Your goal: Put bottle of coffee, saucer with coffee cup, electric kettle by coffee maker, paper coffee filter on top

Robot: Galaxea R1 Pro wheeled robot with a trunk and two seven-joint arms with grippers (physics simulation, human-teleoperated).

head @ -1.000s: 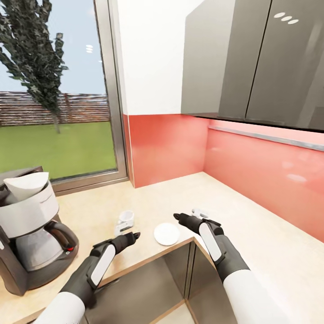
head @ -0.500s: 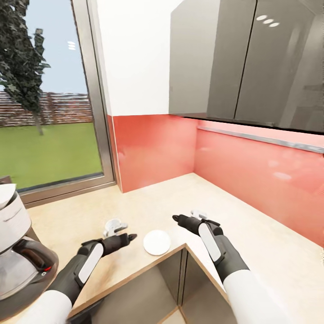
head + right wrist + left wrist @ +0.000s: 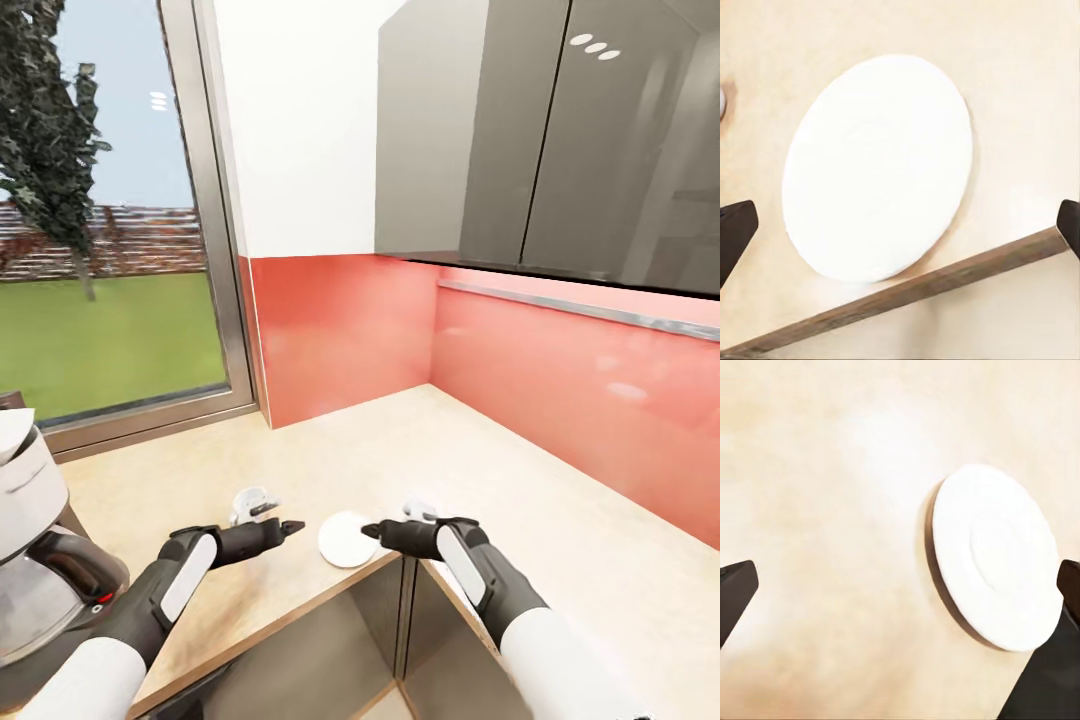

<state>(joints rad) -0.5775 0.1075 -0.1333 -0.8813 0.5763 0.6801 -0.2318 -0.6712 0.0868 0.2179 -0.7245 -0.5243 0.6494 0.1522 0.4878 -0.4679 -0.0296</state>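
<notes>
The white saucer [image 3: 346, 538] lies flat on the kitchen countertop [image 3: 560, 520], close to its front edge. My right gripper [image 3: 392, 518] is open, with its dark fingertip just right of the saucer's rim. My left gripper [image 3: 275, 515] is open a little left of the saucer. The coffee cup [image 3: 248, 498] sits right behind the left gripper, partly hidden by it. Both wrist views show the saucer [image 3: 994, 559] [image 3: 877, 169] between wide-apart fingers [image 3: 735, 592] [image 3: 735, 232]. The coffee maker [image 3: 40, 580] stands at the far left with the paper coffee filter [image 3: 12, 425] on top.
The worktop bends in an L around an inner corner, with dark cabinet fronts [image 3: 400, 620] below its edge. A red backsplash [image 3: 560, 370] and grey wall cabinets [image 3: 540, 140] close off the back and right. A window [image 3: 100, 220] lies to the left.
The view first swung right, pushing the coffee maker to the left edge. Since then my right gripper has dropped and moved left to the saucer's rim; the left gripper barely shifted.
</notes>
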